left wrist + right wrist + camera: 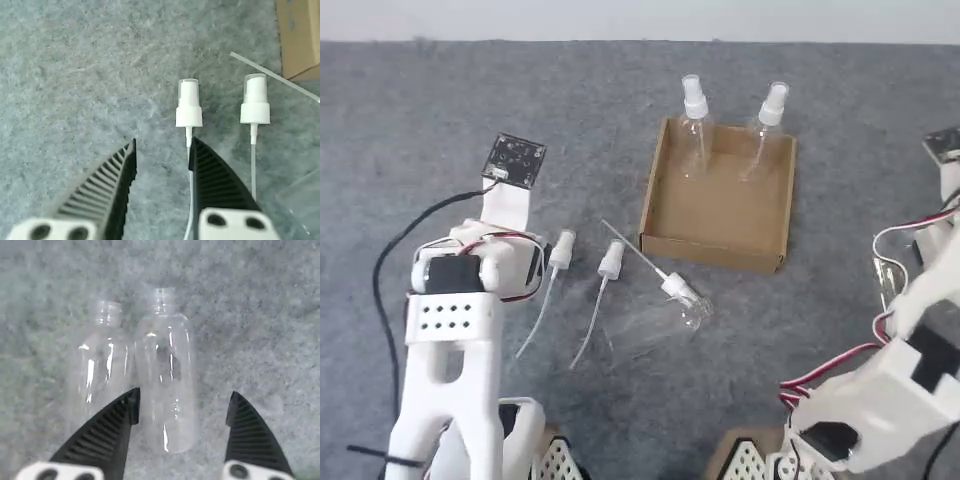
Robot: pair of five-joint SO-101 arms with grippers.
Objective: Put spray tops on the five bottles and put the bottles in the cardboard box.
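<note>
The left claw (162,145) hangs spread open over the grey felt bench (410,110), one finger beside the tube of a white plastic spray top (189,107); a second top (255,105) lies near. An uncapped clear plastic bottle (658,324) lies before the brown cardboard box (712,252), which holds two capped bottles (695,135). The right claw (185,392), released, straddles one of two more uncapped bottles (167,385).

Soft, even light falls on the tabletop (430,110); shadows are faint, with white glints on the bottles (167,385).

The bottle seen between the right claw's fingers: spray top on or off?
Off: the bottle at the right claw shows a bare open neck.
</note>
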